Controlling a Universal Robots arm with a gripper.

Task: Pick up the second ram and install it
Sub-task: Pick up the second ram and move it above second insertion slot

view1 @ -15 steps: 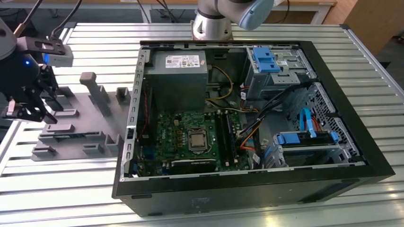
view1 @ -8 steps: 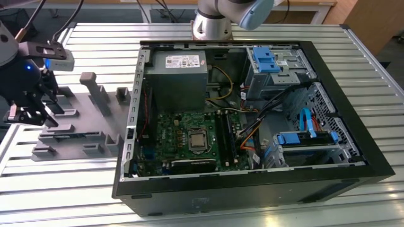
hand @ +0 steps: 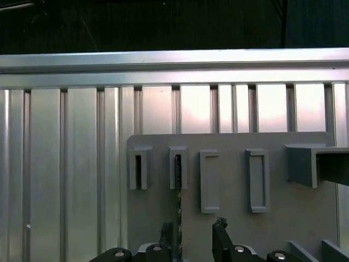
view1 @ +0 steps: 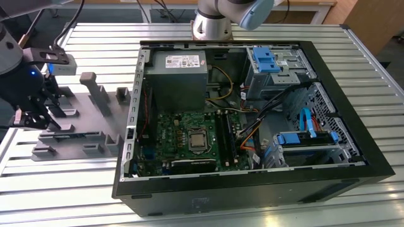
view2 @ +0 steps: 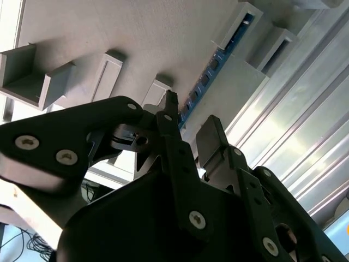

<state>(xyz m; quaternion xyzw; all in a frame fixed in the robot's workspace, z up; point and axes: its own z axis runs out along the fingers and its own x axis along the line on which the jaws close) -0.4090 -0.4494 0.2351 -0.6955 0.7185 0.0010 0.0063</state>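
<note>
The second ram [hand: 178, 185] stands on edge in a slot of the grey holder tray [hand: 283, 218]. In the second wrist view the ram [view2: 210, 71] is a thin dark strip with bluish marks running between two slot posts. My gripper [hand: 193, 233] is open just above the tray. Its two black fingertips [hand: 220, 226] stand either side of the ram's line, and the ram runs closer to one of them. In the second wrist view the gripper [view2: 188, 126] shows the same gap between its fingers. In the exterior view the gripper [view1: 31, 118] hangs over the tray [view1: 94, 142] on the exterior view's left.
An open computer case [view1: 252, 189] lies on the exterior view's right, with the green motherboard [view1: 183, 137] and its long black slots [view1: 225, 135] inside. The slatted metal table [view1: 63, 189] carries both. Raised grey posts [view1: 94, 92] stand on the tray near the gripper.
</note>
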